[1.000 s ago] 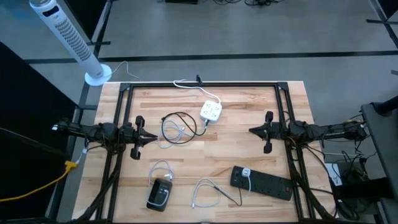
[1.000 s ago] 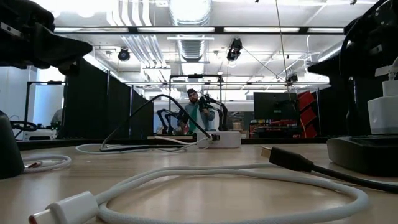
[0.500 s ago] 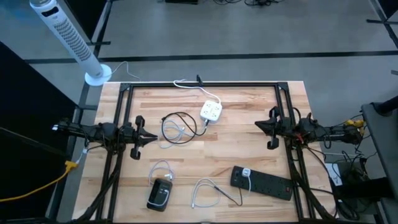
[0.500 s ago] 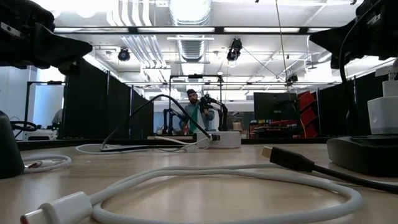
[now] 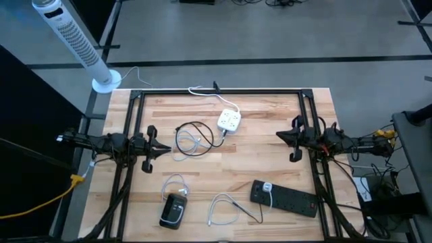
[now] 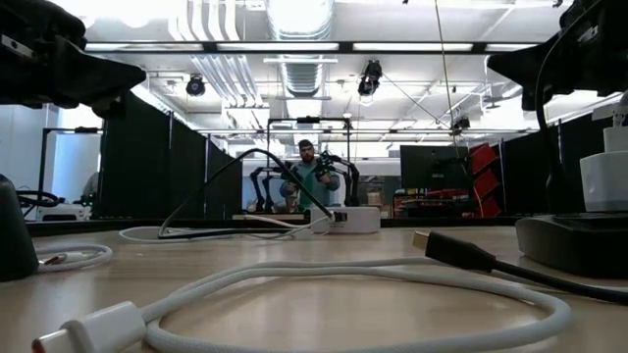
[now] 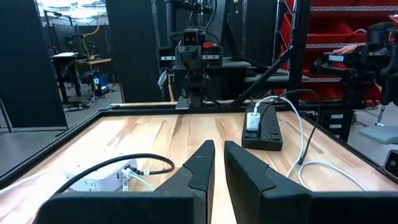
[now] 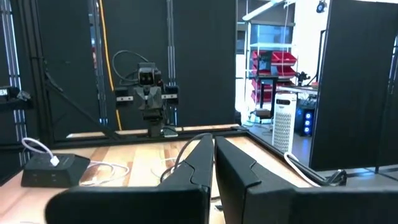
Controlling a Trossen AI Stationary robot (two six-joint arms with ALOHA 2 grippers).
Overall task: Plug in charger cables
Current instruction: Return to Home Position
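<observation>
Pale wooden bench (image 5: 270,169) inside a black frame, grey floor beyond, one arm held well above the bench at each side.
Left end effector (image 5: 164,148) and right end effector (image 5: 275,140) both clenched on nothing, tips pointed toward each other, well apart. Black charger cable (image 5: 194,123) coiled just beside the white socket cube (image 5: 229,121), one end at the cube. White charger cable (image 5: 212,209) looped near the front edge, beside the black power strip (image 5: 283,196), with a white plug (image 5: 268,187) seated in the strip.
</observation>
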